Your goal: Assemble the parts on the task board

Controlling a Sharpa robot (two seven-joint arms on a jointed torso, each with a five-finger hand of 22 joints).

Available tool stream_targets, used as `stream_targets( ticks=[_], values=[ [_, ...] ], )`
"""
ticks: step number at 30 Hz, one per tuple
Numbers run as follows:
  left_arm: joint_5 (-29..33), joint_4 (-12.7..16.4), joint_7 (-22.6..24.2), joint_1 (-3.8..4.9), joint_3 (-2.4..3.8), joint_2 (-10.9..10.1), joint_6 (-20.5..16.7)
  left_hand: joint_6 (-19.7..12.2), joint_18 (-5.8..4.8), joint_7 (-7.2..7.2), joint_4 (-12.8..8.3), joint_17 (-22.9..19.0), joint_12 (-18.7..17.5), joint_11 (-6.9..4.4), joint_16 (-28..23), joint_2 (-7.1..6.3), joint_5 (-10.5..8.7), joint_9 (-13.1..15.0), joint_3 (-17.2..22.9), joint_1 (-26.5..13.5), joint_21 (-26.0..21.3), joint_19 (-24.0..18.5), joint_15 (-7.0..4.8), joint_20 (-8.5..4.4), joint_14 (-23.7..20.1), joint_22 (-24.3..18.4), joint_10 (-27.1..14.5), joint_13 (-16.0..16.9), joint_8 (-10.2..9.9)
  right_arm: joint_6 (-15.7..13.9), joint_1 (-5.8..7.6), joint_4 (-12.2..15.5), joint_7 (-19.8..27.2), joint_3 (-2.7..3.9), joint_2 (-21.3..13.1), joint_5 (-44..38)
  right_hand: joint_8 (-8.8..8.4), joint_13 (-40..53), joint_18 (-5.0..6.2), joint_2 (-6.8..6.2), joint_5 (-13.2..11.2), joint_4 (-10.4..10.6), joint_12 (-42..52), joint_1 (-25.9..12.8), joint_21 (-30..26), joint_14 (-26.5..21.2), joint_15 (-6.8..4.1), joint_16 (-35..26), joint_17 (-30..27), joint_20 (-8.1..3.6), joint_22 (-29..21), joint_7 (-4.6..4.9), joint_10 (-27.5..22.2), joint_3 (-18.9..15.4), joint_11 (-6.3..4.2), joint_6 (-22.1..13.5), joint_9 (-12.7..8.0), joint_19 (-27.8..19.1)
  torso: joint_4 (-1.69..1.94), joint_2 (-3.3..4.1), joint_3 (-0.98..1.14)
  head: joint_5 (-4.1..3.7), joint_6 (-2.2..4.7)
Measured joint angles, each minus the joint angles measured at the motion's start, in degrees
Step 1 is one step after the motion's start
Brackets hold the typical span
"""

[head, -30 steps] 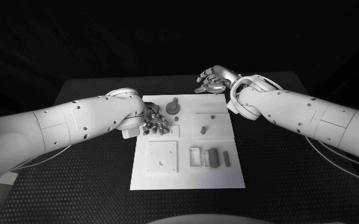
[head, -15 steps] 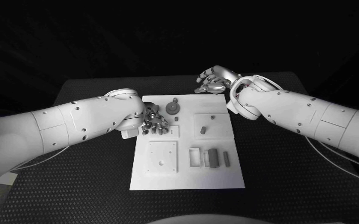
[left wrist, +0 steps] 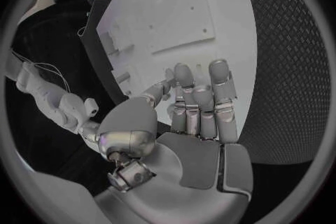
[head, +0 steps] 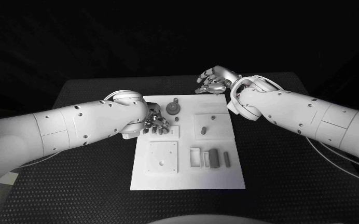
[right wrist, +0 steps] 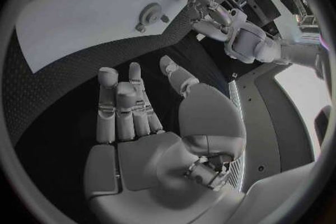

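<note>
Head view: left hand [head: 155,122] hovers with curled, empty fingers over the board's [head: 187,175] left edge; right hand [head: 215,80] hangs empty, fingers apart, beyond its far corner.

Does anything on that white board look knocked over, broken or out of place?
Nothing stands out. The task board lies flat and square on the table, and the parts sit in tidy rows. The left hand hovers over the board; the right hand holds nothing.

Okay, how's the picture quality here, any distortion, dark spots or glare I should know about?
Head view: surroundings beyond the table fall to black, while the task board shows bright and evenly lit. Left wrist view: fisheye bends the task board's straight edges. Right wrist view: same curving, with a dark frame round the circle.
</note>
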Motion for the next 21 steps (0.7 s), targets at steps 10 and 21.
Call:
stream_targets(
  ticks=[10,21],
  values=[
    [-2.52,0.22,-0.28,-0.21,-0.06,-0.45,-0.33,0.35,-0.01,0.35,-0.87,0.0,0.0,0.0,-0.01,0.15,0.25,0.17,1.66,0.32,0.06,0.12,-0.01,0.1,0.42,0.0,0.01,-0.01,0.14,0.03,0.0,-0.04,0.0,0.0,0.01,0.0,0.0,0.0,0.0,0.0,0.0,0.0,0.0,0.0,0.0,0.0,0.0,0.0,0.0,0.02,0.0,0.19,0.0,0.0,0.0,0.17,-0.05,-0.01,0.0,0.0,0.01,0.04,0.04],
    [-3.12,0.56,-0.4,-0.29,-0.06,-0.62,-0.43,0.42,-0.01,0.42,-1.39,-0.01,0.0,0.0,-0.17,0.13,0.25,0.17,2.19,0.34,0.15,0.21,-0.04,0.2,0.4,-0.01,0.01,-0.01,0.23,0.07,0.0,-0.07,0.0,0.0,0.03,0.0,0.0,0.04,0.0,0.0,0.0,0.0,0.0,0.0,0.0,0.0,0.0,0.0,0.01,0.09,0.0,0.15,0.0,0.0,0.0,0.19,-0.05,-0.09,0.01,0.0,-0.07,0.02,-0.05]
  ],
)
